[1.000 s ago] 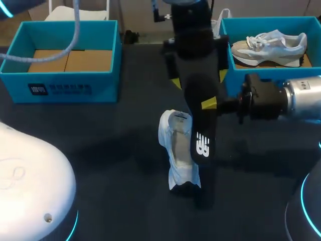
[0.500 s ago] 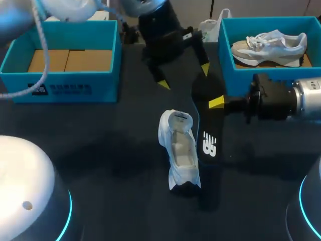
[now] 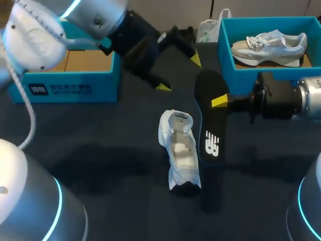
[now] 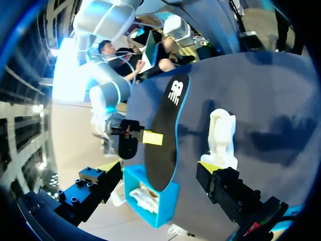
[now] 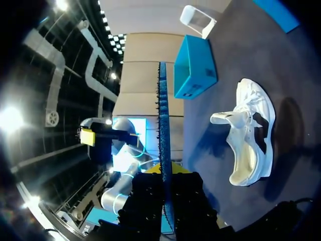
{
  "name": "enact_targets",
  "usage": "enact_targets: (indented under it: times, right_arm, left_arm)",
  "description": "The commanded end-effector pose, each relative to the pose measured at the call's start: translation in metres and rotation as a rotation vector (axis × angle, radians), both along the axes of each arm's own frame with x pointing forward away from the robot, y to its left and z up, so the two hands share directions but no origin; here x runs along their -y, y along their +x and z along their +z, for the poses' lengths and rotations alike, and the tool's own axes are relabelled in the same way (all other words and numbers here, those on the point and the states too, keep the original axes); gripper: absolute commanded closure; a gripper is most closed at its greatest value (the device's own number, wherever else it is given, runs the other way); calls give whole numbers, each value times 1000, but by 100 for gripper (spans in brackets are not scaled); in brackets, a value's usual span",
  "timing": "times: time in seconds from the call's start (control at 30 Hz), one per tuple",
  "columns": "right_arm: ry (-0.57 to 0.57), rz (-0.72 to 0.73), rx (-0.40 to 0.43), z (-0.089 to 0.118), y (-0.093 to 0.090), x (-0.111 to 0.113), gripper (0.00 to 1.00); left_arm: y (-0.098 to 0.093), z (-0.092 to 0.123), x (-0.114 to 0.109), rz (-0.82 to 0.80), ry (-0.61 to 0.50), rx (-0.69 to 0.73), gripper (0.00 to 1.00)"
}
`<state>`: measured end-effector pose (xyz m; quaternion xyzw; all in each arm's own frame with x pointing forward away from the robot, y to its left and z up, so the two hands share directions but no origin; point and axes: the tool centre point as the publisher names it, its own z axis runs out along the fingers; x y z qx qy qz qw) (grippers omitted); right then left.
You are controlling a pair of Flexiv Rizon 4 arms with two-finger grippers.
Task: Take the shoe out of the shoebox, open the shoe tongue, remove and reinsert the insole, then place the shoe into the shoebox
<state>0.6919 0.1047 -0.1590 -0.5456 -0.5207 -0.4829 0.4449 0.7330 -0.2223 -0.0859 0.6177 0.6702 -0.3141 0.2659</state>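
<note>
Pinching the black insole (image 3: 210, 125) in our right gripper (image 3: 220, 102) just beside the white shoe (image 3: 179, 150) at mid-table (image 3: 115, 150), we hold our left gripper (image 3: 179, 74) spread wide, holding nothing, near the table's far edge.

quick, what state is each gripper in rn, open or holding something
left gripper: open, holding nothing
right gripper: shut on the black insole

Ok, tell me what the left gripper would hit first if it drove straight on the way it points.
Probably the black insole held by the right gripper, though depth is unclear.
</note>
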Motion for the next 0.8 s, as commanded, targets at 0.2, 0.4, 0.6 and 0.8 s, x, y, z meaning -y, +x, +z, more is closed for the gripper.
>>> enact_targets:
  times: [0.2,0.4,0.6,0.8]
  right_arm:
    - [-9,13,-9,2,0,3,100]
    - [2,-6,-9,3,0,4,100]
    - [5,-2,-26,5,0,3,100]
    - [20,-23,-32,7,-2,2,100]
  left_arm:
    - [-5,-3,-9,44,-448,24,0]
    - [5,-30,-4,130,-556,36,0]
    - [15,-55,-3,153,-605,190,0]
    - [15,-63,4,162,-701,225,0]
